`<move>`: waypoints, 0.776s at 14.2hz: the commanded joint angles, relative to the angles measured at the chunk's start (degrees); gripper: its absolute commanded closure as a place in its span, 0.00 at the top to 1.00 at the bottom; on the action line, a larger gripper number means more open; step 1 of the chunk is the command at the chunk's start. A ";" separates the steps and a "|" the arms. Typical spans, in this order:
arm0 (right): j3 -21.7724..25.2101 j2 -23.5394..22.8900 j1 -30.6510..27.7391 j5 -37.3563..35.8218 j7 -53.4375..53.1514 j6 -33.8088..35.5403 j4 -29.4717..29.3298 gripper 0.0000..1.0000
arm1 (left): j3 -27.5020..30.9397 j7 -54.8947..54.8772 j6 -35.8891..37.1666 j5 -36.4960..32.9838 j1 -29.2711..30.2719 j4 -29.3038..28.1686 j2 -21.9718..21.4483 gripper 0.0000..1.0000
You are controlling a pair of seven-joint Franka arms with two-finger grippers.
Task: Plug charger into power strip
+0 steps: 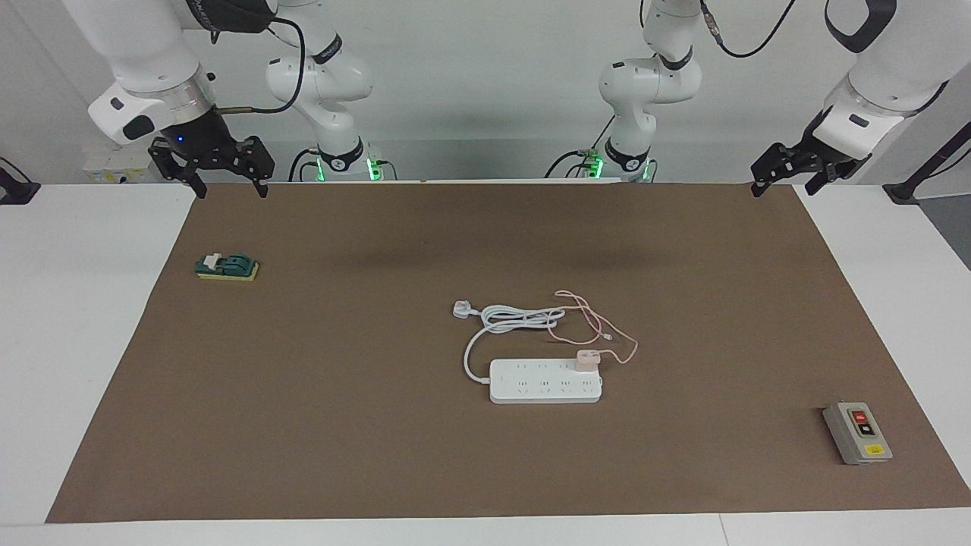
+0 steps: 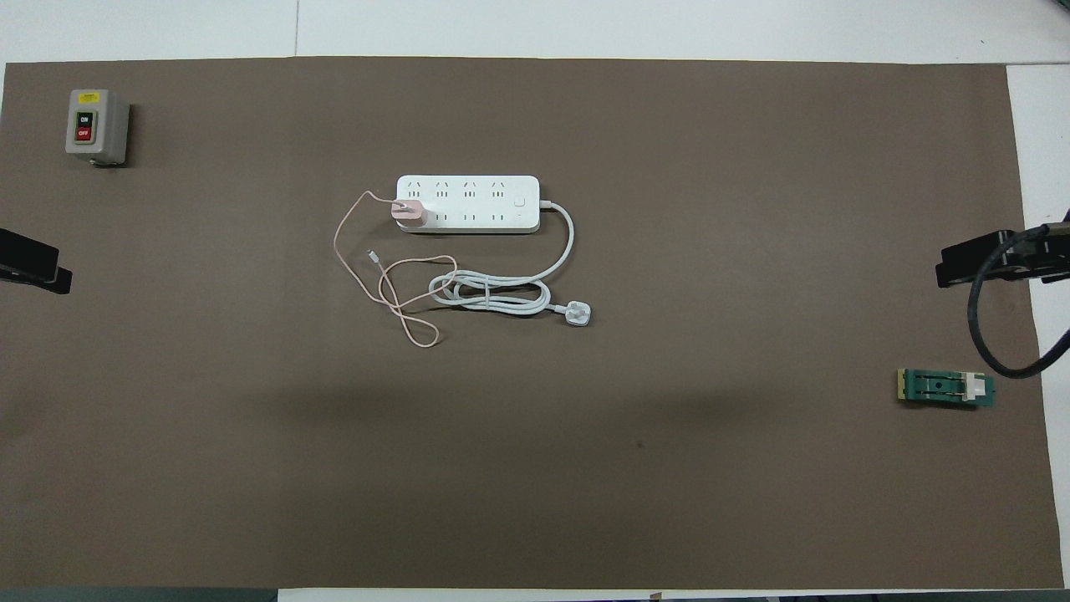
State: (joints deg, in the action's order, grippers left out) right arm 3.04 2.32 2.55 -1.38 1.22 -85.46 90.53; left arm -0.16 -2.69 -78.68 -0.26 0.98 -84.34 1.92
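Observation:
The white power strip (image 1: 531, 388) lies flat in the middle of the brown mat; it also shows in the overhead view (image 2: 476, 191). The pink charger (image 1: 587, 359) stands on the strip's socket row nearer to the robots, at the end toward the left arm; the overhead view shows it too (image 2: 410, 211). Its prongs are hidden. Its thin pink cable (image 1: 607, 332) loops loose on the mat. My right gripper (image 1: 230, 188) is open and empty, raised over the mat's edge at the right arm's end. My left gripper (image 1: 785, 186) is open and empty, raised at the left arm's end.
The strip's thick white cord (image 1: 516, 317) is coiled nearer to the robots and ends in a white three-pin plug (image 1: 462, 309). A grey box with red and black buttons (image 1: 857, 432) sits toward the left arm's end. A green and yellow block (image 1: 227, 267) sits toward the right arm's end.

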 commanded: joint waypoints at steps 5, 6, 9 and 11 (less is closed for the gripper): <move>-0.41 1.37 -0.53 0.50 -0.61 0.12 1.50 1.00 | -1.25 0.84 -1.74 -0.89 3.15 -2.49 -1.65 1.00; -0.49 1.37 -0.44 0.41 -0.52 0.20 1.50 1.00 | -1.16 0.84 -2.27 -0.80 3.07 -2.49 -1.74 1.00; -0.50 1.37 -0.44 0.50 -0.52 0.20 1.50 1.00 | -1.25 1.02 -2.28 -0.10 2.36 -1.71 -0.69 1.00; -0.50 1.37 -0.44 0.41 -0.52 0.20 1.50 1.00 | -1.07 1.20 -1.31 0.79 0.80 -1.09 0.80 1.00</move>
State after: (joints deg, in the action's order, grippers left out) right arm 3.01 2.32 2.56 -1.38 1.22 -85.46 90.53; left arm -1.27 -2.36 -80.24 0.13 3.25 -85.16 2.05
